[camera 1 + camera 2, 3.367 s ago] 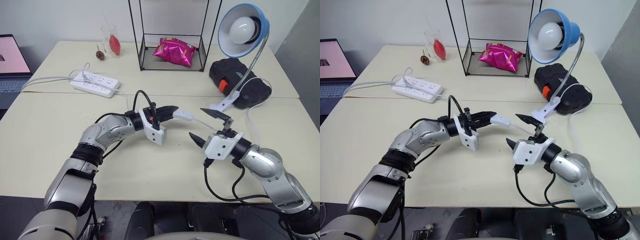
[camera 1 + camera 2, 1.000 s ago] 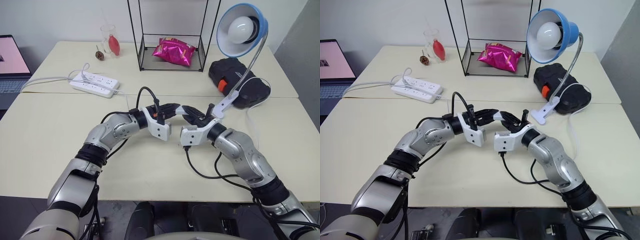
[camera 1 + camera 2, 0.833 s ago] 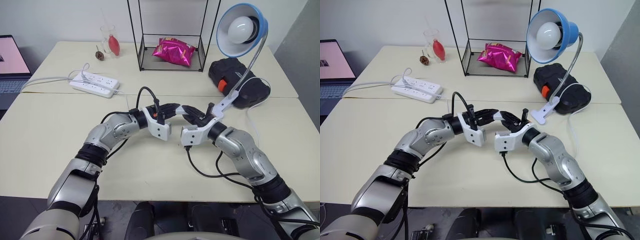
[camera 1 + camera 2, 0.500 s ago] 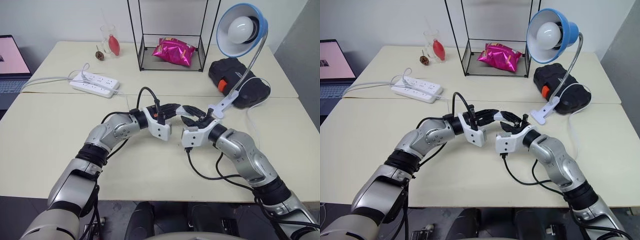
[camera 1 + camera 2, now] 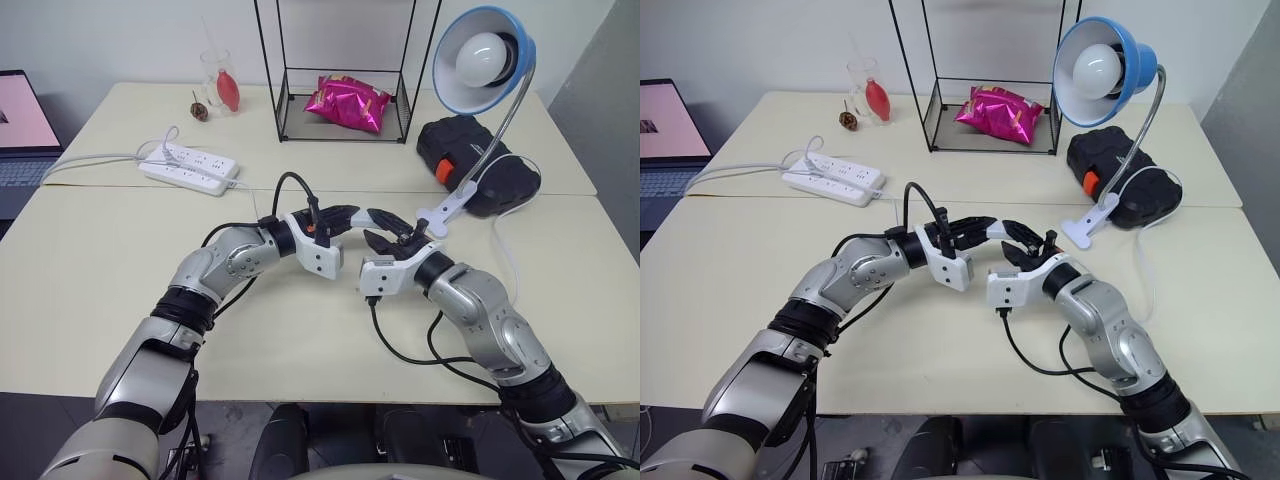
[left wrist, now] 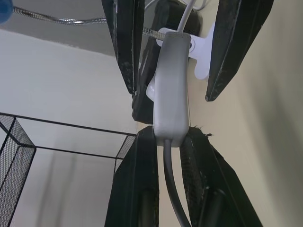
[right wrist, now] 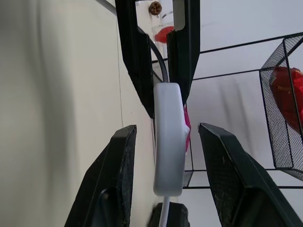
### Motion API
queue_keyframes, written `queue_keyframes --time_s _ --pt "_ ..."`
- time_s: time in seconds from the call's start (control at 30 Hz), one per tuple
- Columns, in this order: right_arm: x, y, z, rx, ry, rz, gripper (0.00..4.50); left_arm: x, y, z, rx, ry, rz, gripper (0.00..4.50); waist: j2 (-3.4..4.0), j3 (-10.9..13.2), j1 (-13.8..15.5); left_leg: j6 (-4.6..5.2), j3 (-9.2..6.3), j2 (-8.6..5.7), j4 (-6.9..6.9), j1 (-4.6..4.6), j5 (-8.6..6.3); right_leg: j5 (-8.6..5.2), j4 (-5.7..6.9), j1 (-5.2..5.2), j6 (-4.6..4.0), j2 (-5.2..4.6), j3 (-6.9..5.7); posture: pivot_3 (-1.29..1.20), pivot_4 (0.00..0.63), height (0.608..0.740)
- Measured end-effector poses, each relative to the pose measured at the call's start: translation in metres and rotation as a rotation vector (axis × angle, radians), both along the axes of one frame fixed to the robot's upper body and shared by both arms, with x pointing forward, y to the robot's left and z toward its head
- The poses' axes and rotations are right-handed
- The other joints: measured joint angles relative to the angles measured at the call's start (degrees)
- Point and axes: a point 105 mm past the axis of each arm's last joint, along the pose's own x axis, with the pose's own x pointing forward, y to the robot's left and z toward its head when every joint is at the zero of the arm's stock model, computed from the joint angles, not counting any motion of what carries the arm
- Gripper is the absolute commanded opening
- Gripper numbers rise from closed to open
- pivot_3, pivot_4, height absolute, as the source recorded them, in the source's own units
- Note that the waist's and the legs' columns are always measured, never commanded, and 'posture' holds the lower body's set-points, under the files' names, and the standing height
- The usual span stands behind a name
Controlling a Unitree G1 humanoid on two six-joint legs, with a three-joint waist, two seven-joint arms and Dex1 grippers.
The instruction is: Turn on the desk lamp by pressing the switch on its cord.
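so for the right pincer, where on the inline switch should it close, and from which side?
Probably on the free half of the switch, coming end-on from the lamp side. The left pincer already clamps the other end, so the oblong body sticks out level between the open right pincer's fingers. Its two broad faces meet those fingers; the cord runs back between the left fingers.

Both grippers meet at the switch, mid-bench.
Left gripper (image 5: 985, 228) pinches the switch (image 5: 997, 231) at its near end, above the bench (image 5: 730, 270); right gripper (image 5: 1025, 241) straddles it, jaws apart. Desk lamp (image 5: 1105, 60) stands at 2 o'clock, unlit, clip base (image 5: 1085, 224) beside a black case (image 5: 1130, 180). Power strip (image 5: 835, 178) lies at 10 o'clock.
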Motion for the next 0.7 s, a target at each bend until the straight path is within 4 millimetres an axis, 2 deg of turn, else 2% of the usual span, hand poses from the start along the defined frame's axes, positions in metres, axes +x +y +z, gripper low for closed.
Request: queue_keyframes --time_s 0.27,0.3,0.5,0.53,0.7 --pt "-0.0003 0.0012 -0.0021 0.002 0.03 -0.007 2.15 -0.0003 -0.0004 -0.0002 -0.002 0.0 0.0 0.34 0.0 0.0 0.0 0.0 0.0 0.0 0.0 0.0 0.0 0.0 0.0 0.0 0.0 0.0 0.0 0.0 0.15 0.74" --pt "-0.0004 0.0016 -0.0027 0.003 0.035 -0.006 1.79 -0.0003 -0.0004 -0.0002 -0.002 0.0 0.0 0.34 0.0 0.0 0.0 0.0 0.0 0.0 0.0 0.0 0.0 0.0 0.0 0.0 0.0 0.0 0.0 0.0 0.15 0.74" --pt "-0.003 0.0051 -0.0017 0.005 0.045 0.008 0.45 -0.0009 0.0001 -0.0029 0.001 0.007 0.002 0.34 0.0 0.0 0.0 0.0 -0.01 0.0 0.01 0.0 0.0 0.0 0.0 0.0 0.0 0.0 -0.01 0.0 0.15 0.74" --pt "-0.003 0.0052 -0.0019 0.005 0.047 0.008 0.33 -0.0009 0.0001 -0.003 0.002 0.007 0.002 0.34 0.0 0.0 0.0 0.0 0.0 0.0 0.01 0.0 0.0 0.0 0.0 0.0 0.0 0.0 0.0 0.0 0.15 0.74" --pt "-0.003 0.0053 -0.002 0.005 0.049 0.008 0.34 -0.0009 0.0001 -0.0031 0.002 0.007 0.002 0.34 0.0 0.0 0.0 0.0 0.0 0.0 0.0 0.0 0.0 0.0 0.0 0.0 0.0 0.0 0.0 0.0 0.15 0.74"
